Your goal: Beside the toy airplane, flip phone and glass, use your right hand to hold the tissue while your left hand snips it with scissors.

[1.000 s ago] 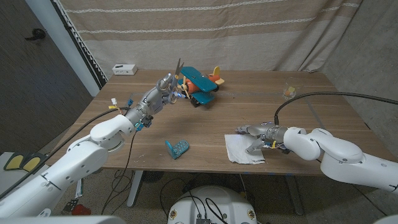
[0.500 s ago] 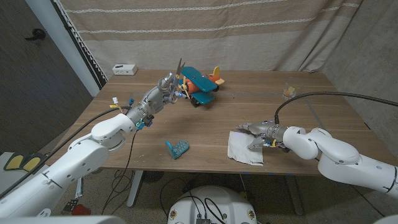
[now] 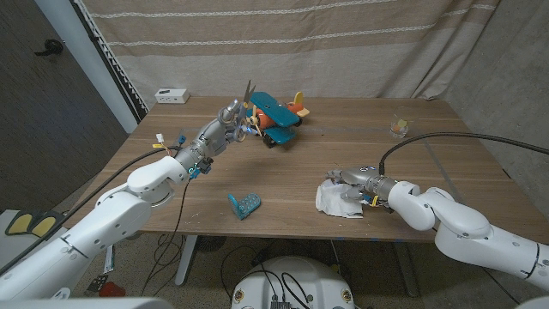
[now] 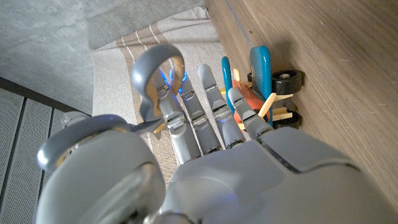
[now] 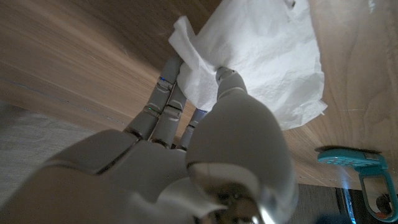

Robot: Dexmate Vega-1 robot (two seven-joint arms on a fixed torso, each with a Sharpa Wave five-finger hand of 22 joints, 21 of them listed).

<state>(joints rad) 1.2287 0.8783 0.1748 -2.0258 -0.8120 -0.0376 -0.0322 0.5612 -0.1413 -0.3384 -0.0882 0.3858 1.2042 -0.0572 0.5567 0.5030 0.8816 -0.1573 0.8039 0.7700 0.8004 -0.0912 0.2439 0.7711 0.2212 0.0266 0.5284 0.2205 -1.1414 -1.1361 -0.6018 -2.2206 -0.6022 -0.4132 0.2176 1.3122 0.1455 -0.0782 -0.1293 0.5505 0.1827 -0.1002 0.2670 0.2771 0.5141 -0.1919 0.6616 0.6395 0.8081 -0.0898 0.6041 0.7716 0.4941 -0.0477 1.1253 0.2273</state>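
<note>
1. Head view: tissue (image 3: 337, 198) at lower right of centre on the wooden worktop (image 3: 283, 176), bunched up under the right hand (image 3: 358, 185), whose fingers pinch its upper edge. Left hand (image 3: 225, 121) up at upper left of centre, fingers closed round the scissors (image 3: 243, 105), blades pointing up, just beside the toy airplane (image 3: 276, 117). Flip phone (image 3: 244, 204) low in the middle, well apart from the tissue; glass (image 3: 399, 124) far off at upper right.

2. Left wrist view: fingers (image 4: 208, 112) wrapped on the scissors' grey loop handle (image 4: 152, 71), airplane wheels (image 4: 283, 79) just past the fingertips at right of centre.

3. Right wrist view: tissue (image 5: 255, 56) across the upper middle, a fold gathered between thumb and fingers (image 5: 163, 99); teal phone edge (image 5: 348, 155) at lower right.

4. Handling, as a judgement: very light, limp, easily torn; likely sags and folds away from blades unless lifted and hung taut. Best held by one edge or corner, leaving a free flap for the cut, well clear of the fingers.
</note>
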